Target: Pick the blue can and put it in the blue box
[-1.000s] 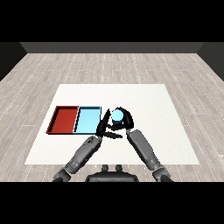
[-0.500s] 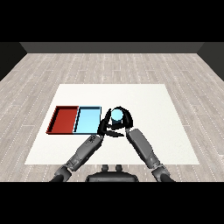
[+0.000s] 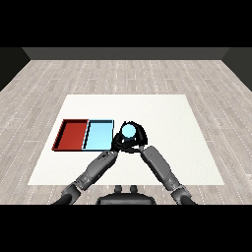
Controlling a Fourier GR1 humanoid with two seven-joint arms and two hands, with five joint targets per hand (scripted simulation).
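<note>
Right hand [image 3: 137, 137], curled round the blue can [image 3: 129, 130], had shifted leftward to just beside the blue tray [image 3: 99, 135]; left hand's [image 3: 118, 144] fingers indeterminate.

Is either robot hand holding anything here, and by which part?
The right robot hand is curled round the sides of the blue can, beside the light blue tray. Whether the left robot hand touches it cannot be told.

Two grey, rounded, tube-like forearms w/ darker elbow ends enter from the frame's lower corners, ea. ending near centre in a black right hand [image 3: 139, 138] & left hand [image 3: 117, 143].
</note>
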